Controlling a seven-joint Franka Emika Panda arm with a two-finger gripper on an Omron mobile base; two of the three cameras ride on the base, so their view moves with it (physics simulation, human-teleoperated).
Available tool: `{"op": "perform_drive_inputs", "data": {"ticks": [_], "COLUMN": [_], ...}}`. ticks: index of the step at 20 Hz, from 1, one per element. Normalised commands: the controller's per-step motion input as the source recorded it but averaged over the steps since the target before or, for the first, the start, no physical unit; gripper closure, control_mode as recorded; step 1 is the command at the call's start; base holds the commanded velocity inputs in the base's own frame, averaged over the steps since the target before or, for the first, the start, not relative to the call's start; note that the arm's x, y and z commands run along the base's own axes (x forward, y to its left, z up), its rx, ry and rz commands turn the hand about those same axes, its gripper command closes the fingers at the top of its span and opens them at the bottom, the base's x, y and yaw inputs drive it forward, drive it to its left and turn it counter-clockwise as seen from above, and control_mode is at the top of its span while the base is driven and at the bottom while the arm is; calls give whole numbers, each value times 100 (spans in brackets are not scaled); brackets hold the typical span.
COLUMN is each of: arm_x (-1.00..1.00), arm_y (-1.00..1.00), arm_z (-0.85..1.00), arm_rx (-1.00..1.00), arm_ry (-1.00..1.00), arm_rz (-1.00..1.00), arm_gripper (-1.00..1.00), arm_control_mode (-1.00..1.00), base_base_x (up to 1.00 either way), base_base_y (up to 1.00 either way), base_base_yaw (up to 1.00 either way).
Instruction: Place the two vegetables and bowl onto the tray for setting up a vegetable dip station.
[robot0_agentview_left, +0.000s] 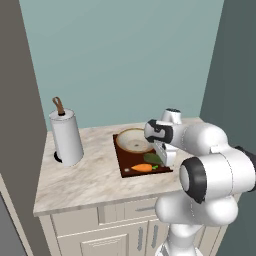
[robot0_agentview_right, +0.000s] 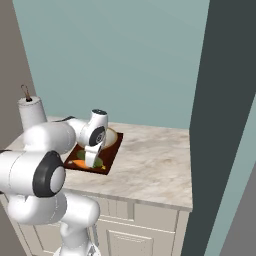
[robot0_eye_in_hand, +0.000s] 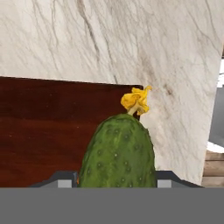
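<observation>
The dark reddish-brown tray lies on the marble counter. The tan bowl sits on its far half and the orange carrot lies along its near edge. My gripper hangs low over the tray's right part, shut on the stubby green cucumber. In the hand view the cucumber, with a yellow flower at its tip, stands between my finger tips close above the tray. I cannot tell whether it touches the board. From the right, my gripper covers most of the tray and the bowl.
A paper towel roll on a holder stands at the counter's left end. Bare marble stretches to the right of the tray. A dark tall panel bounds the counter on the right, a grey wall on the left.
</observation>
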Motion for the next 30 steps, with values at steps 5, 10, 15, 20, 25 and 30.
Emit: {"op": "perform_drive_inputs", "data": {"ticks": [5,10,15,20,25,30], "arm_x": [6,13,17,16,14,11], "arm_y": [0,3,2,5,7,8], "arm_z": [-2,0,-2,-4,-8,-11], "arm_rx": [0,0,0,0,0,0], "arm_ry": [0,0,0,0,0,1], "arm_rz": [0,-1,0,0,0,0], "arm_gripper": [100,100,100,100,100,100], "arm_control_mode": [-100,-100,-100,-100,-100,-100], "base_base_x": [0,0,0,0,0,0], "base_base_y": [0,0,0,0,0,0], "base_base_yaw": [0,0,0,0,0,0]}}
